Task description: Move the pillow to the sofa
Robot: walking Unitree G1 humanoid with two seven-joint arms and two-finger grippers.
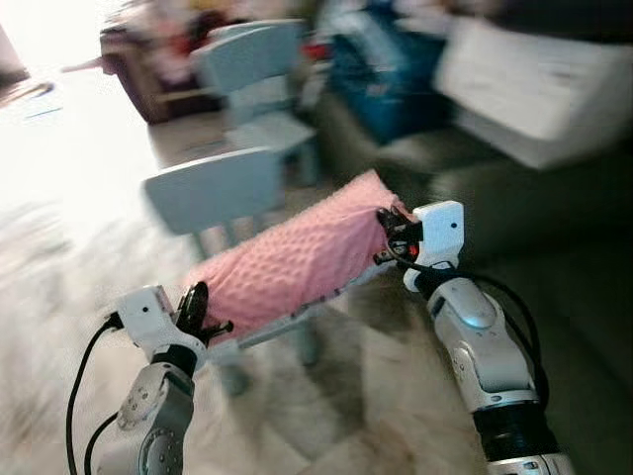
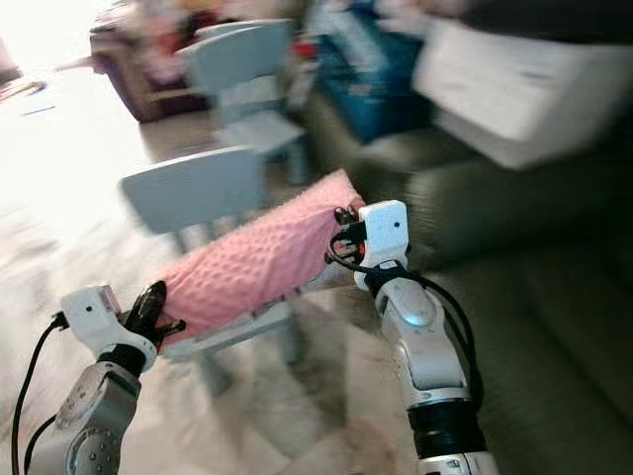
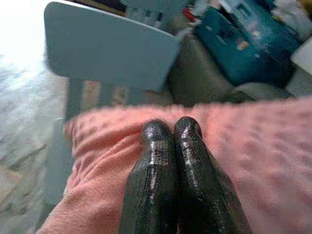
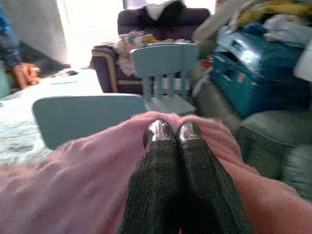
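Carrying step, views blurred. To do it well I judged I should keep both ends level, hold the squeeze even, and turn right toward the dark sofa point(image 1: 514, 198) before lowering, so the pillow cleared the chairs.

The pink pillow point(image 1: 297, 262) hung between my two pincers, above the seat of a near light-blue chair point(image 1: 213, 188); whether it touched the seat, I could not tell. My left pincer point(image 1: 195, 309) pressed the pillow's near-left end, fingers point(image 3: 165, 161) closed side by side against the fabric. My right pincer point(image 1: 388, 236) pressed the far-right end, fingers point(image 4: 168, 161) likewise drawn together. A second blue chair point(image 1: 262, 74) stood farther off.
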